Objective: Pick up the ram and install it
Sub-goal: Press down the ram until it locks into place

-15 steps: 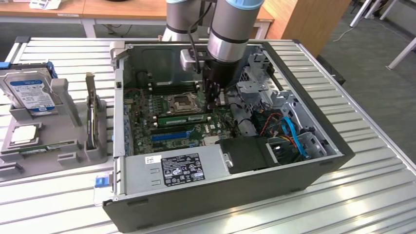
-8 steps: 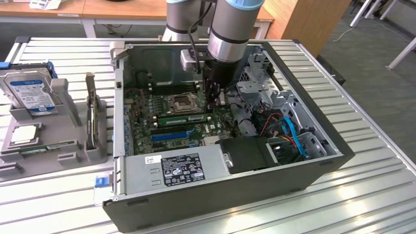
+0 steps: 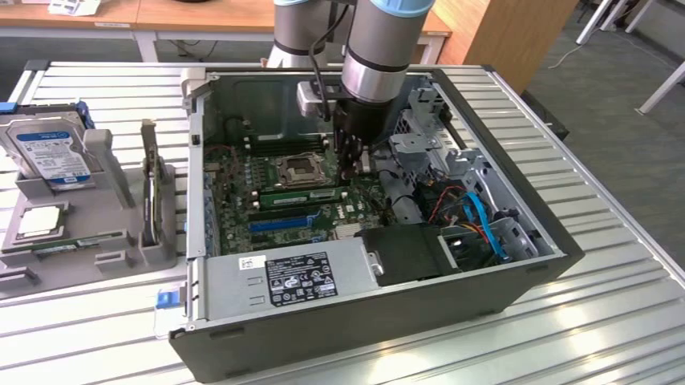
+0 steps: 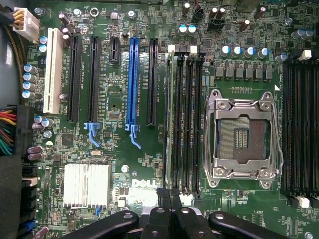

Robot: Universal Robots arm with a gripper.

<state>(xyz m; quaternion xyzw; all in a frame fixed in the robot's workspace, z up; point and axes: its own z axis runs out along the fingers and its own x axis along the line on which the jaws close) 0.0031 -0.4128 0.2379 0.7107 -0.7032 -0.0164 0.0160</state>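
Plainly, the computer case [image 3: 514,273] lies open on its side, so the arm can reach straight down to the motherboard [image 4: 124,174]. The ram [image 3: 303,195] sits along the slot in its bank farthest from the processor socket [image 4: 241,132]. The gripper [image 4: 172,197], its jaws drawn together, stands over one end, seemingly to press it.

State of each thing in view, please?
CPU socket, empty.
ram, upright in the motherboard, near the CPU socket.
gripper, shut, at the ram's end.
blue slot, empty.
computer case, on its side, open.
hard drive, upright in its holder.
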